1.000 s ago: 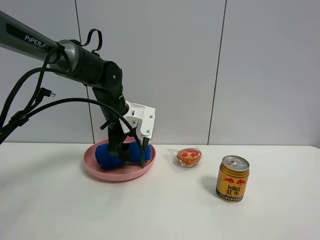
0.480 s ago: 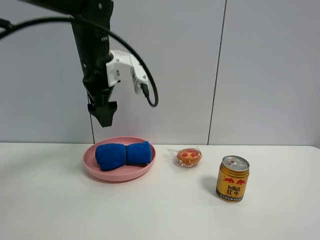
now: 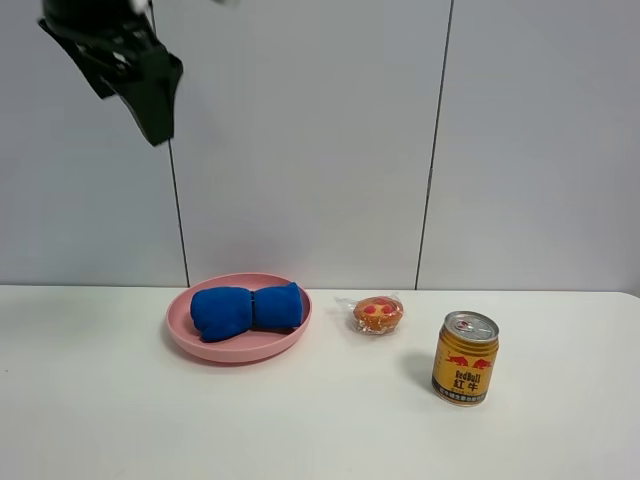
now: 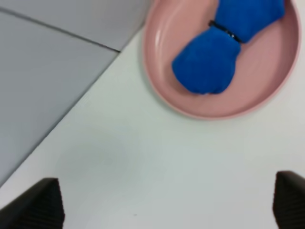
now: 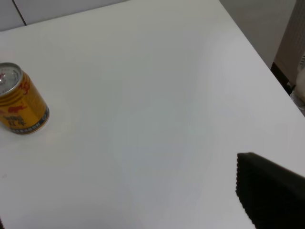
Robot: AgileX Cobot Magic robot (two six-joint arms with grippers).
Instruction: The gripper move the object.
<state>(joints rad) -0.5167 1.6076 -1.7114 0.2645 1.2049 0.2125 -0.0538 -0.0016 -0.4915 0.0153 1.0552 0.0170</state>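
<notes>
1. Now my left hand (image 3: 152, 105) has lifted high off the surface (image 3: 100, 420), fingers spread, empty.
2. The blue cloth (image 3: 245, 309) lies in the pink plate (image 3: 185, 338) (let go a moment ago), so I judge the move done.

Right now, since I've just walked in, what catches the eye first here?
A bright blue rolled cloth lying in a pink plate left of centre stands out most. To its right sit a small wrapped pastry and, nearer the camera, a gold can. The left gripper hangs high above, open and empty.
</notes>
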